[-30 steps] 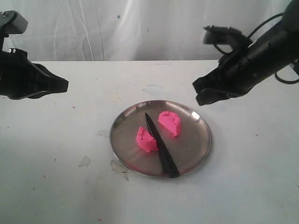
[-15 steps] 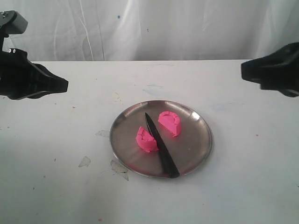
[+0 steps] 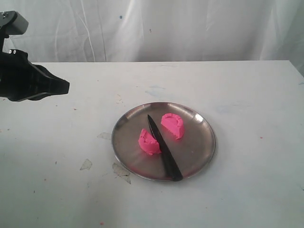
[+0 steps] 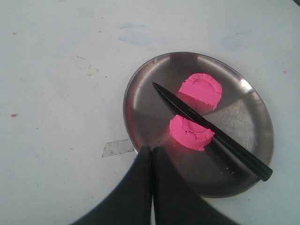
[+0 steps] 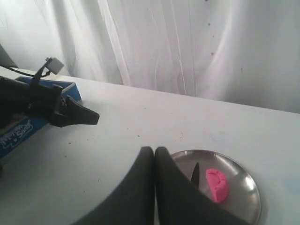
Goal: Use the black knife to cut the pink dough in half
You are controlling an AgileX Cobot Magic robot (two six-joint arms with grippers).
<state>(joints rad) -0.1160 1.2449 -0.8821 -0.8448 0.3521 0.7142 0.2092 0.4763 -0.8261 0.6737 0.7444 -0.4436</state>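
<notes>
White table (image 3: 247, 95), white curtain (image 3: 190, 28) behind

Only writing anywhere is white lettering on the blue box (image 5: 18, 129) in the right wrist view, and it's too blurry to actually read.

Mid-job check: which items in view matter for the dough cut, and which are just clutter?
Belongs to the job:
- pink dough, two halves: and
- black knife, lying between them
- steel plate holding all of it
- left gripper and right gripper, both shut and empty

Just lying about:
- blue box at the table's edge
- tape scraps near the plate
</notes>
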